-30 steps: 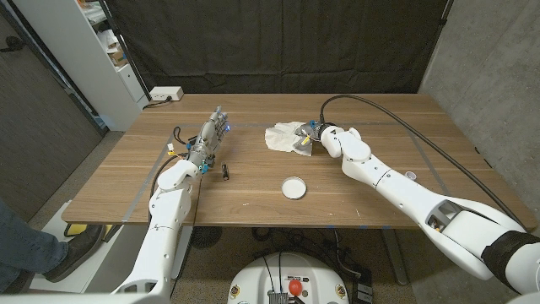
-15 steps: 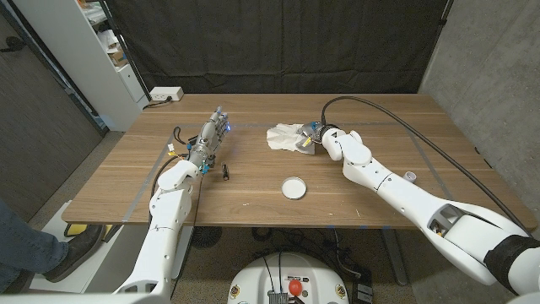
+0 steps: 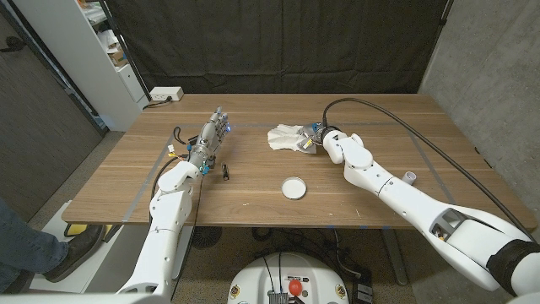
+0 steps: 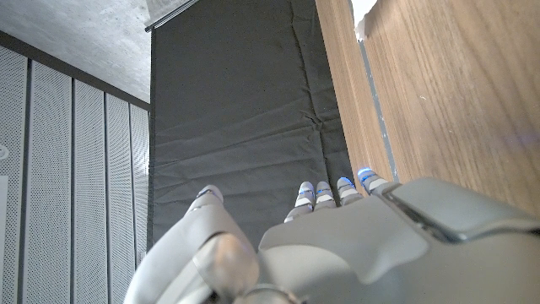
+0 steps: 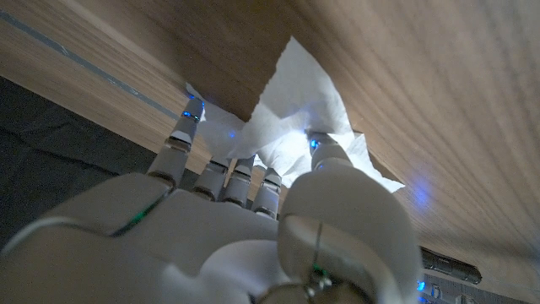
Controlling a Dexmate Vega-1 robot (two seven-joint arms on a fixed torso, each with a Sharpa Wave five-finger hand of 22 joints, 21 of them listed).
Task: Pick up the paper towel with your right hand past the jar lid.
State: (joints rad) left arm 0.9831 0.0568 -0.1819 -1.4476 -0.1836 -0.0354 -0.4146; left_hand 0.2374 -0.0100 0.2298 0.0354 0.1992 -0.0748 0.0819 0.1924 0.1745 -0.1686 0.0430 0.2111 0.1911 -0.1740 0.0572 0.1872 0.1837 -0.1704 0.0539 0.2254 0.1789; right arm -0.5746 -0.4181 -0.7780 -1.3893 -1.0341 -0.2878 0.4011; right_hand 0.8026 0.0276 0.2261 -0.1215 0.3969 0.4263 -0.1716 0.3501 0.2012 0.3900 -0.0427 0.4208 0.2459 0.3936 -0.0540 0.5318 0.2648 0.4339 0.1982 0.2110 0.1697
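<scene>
The paper towel [image 3: 285,137] is lying crumpled on the counter [image 3: 253,190] just past the jar lid [image 3: 294,187], long side running across toward the right hand [image 3: 319,135]. That hand's fingers [image 5: 253,181] have closed in on the towel's right edge since a second ago, thumb and fingertips touching the paper. The left hand [image 3: 211,138] is well off to the lid's left with fingers straight, holding nothing.

Head camera looks down on table [image 3: 253,181]; right wrist camera hugs its surface.

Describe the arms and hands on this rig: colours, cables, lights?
Both arms have glossy white rounded shells with dark joints. The left hand is grey metal, with exposed coloured wiring at its wrist. The right hand is grey too. A thick black cable loops from the right wrist back along the arm. In the wrist views the hand backs are smooth grey plates, and the fingers are segmented with blue-lit tips.
</scene>
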